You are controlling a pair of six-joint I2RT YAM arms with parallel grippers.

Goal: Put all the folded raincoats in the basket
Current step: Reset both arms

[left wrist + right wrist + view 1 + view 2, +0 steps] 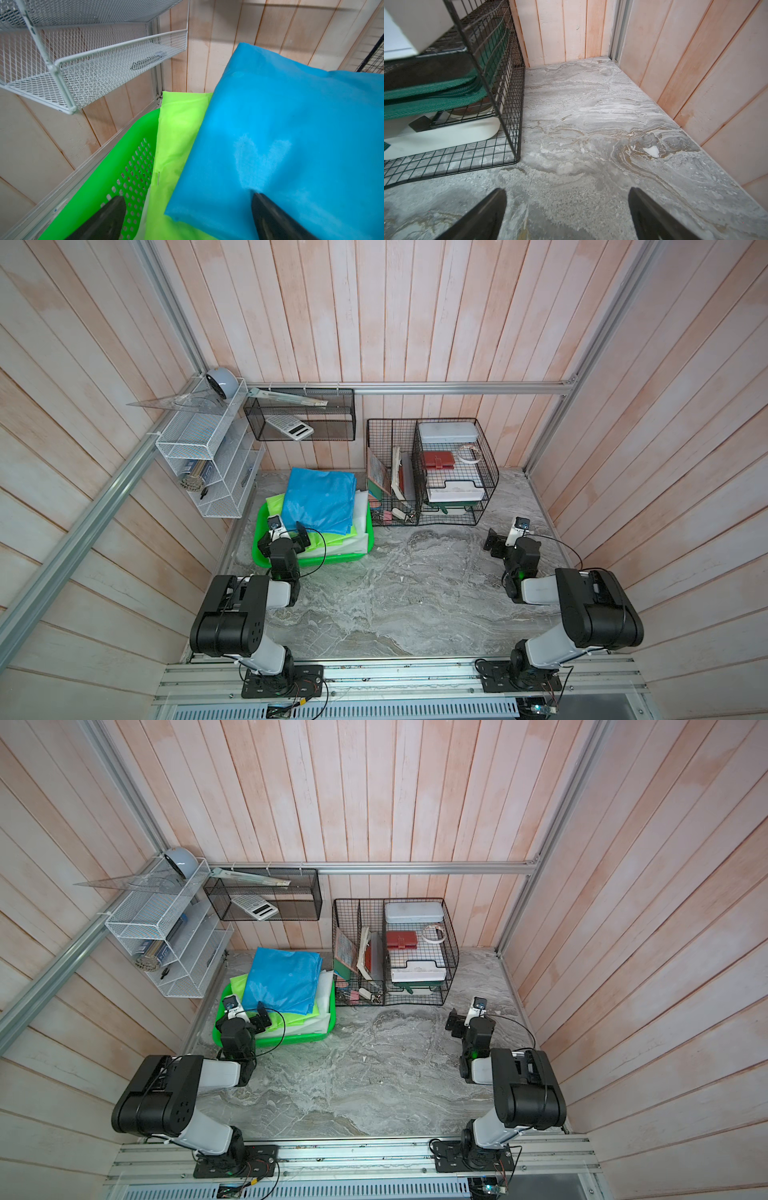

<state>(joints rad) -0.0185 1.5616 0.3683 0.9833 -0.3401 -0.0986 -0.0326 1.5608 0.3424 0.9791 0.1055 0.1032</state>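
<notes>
We see the basket (101,180) as smooth, glossy green plastic. The raincoat (291,135) looks like thin blue plastic, with a soft sheen. The desk (591,124) is dull, veined grey stone, or perhaps laminate. The rack (93,68) is white-painted metal mesh, and the walls (560,31) are whitewashed wood planks.

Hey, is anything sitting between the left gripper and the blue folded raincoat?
Nothing visible. The open left gripper hangs just over a corner of the blue raincoat, which lies on top of a lime-green folded sheet in the green basket.
</notes>
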